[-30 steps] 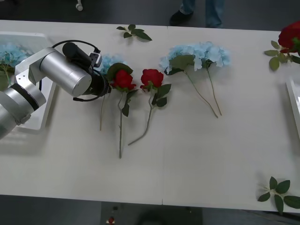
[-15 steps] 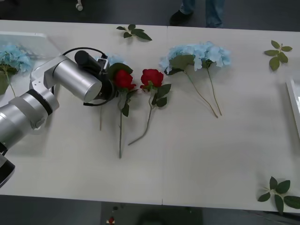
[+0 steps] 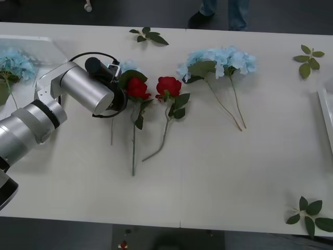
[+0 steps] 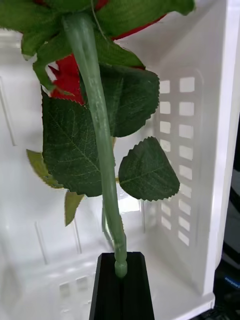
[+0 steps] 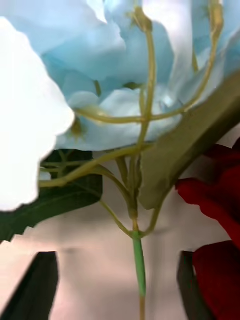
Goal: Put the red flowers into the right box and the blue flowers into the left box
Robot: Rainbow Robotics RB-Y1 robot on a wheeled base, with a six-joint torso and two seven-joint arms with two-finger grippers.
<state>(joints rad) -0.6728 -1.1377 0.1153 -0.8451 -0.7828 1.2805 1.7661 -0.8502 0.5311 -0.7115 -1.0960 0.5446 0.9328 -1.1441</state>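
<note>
Blue flower at the left gripper: a pale blue cluster (image 5: 115,90) is filling the left wrist view, its thin stem (image 5: 139,260) running down between the two dark fingers (image 5: 35,285), which are standing apart on either side without touching it.
Left gripper (image 3: 120,86): in the front view it is sitting over the blue flower lying beside the left rose (image 3: 136,88); the arm is hiding most of that bloom.
Red rose in the right gripper (image 4: 120,272): the right wrist view is showing the black fingers pressed together on the end of a rose stem (image 4: 97,125), leaves and red petals hanging over the white right box (image 4: 185,150).
Table (image 3: 218,172): two roses and three blue flowers (image 3: 221,60) are lying loose.
Left box (image 3: 44,44): it is holding a blue flower (image 3: 13,62); its near part is hidden behind the arm.
Right box edge (image 3: 325,112): it is being cut off by the front view's border.
</note>
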